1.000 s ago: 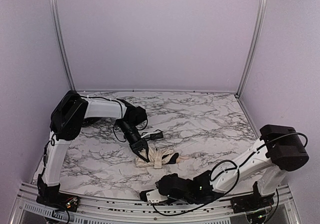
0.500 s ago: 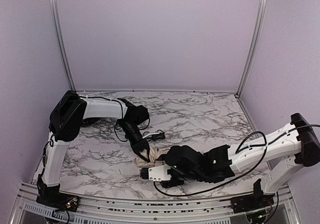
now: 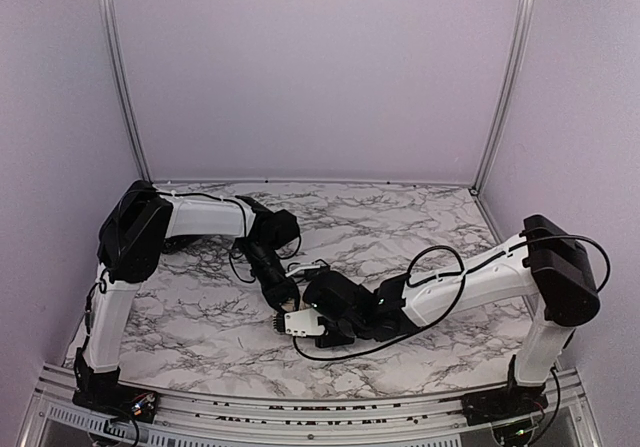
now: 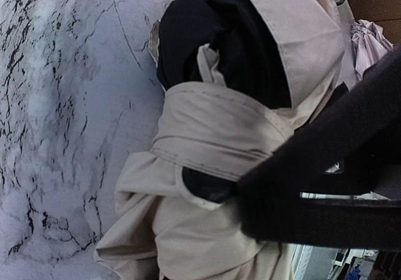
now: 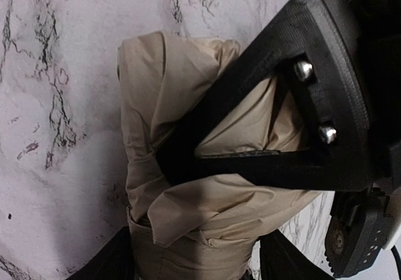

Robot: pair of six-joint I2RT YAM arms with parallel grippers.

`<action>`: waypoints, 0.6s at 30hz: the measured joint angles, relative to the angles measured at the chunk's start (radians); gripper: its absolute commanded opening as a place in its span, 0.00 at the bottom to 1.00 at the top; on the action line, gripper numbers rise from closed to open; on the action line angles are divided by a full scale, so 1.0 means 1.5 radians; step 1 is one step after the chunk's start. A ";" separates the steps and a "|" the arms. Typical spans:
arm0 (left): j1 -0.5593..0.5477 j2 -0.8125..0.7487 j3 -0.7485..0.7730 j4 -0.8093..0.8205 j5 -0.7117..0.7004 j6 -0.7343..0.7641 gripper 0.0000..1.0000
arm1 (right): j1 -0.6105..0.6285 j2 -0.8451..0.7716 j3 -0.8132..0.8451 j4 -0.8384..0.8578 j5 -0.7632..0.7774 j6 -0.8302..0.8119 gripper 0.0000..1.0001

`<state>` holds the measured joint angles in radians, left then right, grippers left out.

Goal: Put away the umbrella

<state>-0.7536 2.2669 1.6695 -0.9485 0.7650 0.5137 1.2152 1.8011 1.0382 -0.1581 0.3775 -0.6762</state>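
The umbrella (image 4: 213,142) is a crumpled cream-beige bundle with black inner fabric and a strap around it, lying on the marble table (image 3: 420,227). In the top view both grippers cover it. My left gripper (image 3: 283,295) is shut on its fabric; one dark finger (image 4: 301,192) presses into the cloth. The right wrist view shows the umbrella (image 5: 182,217) with the left gripper's black fingers (image 5: 250,104) across it. My right gripper (image 5: 194,264) is open, one finger on each side of the bundle's strapped end. The handle and shaft are hidden.
The left arm's black cable (image 3: 315,265) loops just behind the grippers. Metal rails (image 3: 300,407) run along the near edge, and upright posts (image 3: 500,87) stand at the back corners against purple walls.
The right arm swung up from the near edge to the umbrella, and its jaws opened and came down astride the bundle. The left gripper kept its hold and barely moved.
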 measured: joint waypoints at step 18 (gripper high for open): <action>-0.009 -0.026 0.002 0.017 -0.039 -0.001 0.75 | -0.012 0.038 0.013 0.010 0.039 0.006 0.26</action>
<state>-0.7673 2.2276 1.6730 -0.9237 0.7063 0.5117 1.1976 1.8576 1.0580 -0.1436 0.4358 -0.6666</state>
